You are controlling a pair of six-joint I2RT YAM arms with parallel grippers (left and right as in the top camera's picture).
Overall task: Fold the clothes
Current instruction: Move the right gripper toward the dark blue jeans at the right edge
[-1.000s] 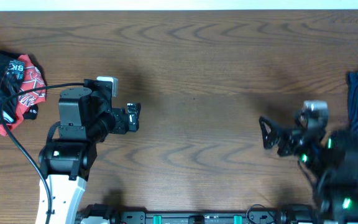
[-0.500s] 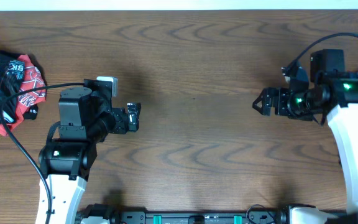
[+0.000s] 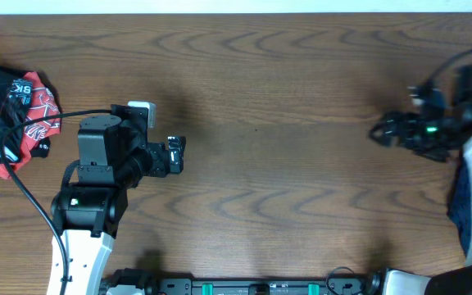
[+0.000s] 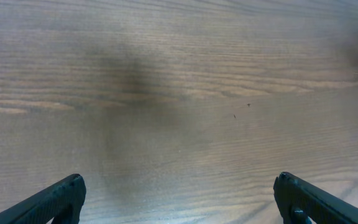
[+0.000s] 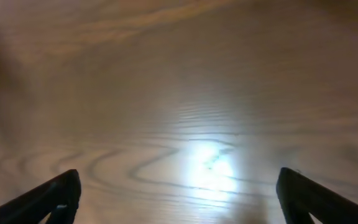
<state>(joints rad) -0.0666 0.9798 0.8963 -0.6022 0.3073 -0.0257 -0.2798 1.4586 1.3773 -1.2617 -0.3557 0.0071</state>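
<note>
At the counter (image 3: pixel 260 74) R edge, navy clothes (image 3: pixel 457 201): prob. soft, light, limp. Best pinched at a hem or corner; left jaws and right jaws gape wide, empty.

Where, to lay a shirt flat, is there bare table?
The brown wooden table is bare between the left gripper and the right gripper, and along the far edge. Crowded: the red-and-black printed cloth heap at the left edge, the dark navy-blue cloth at the right.
</note>
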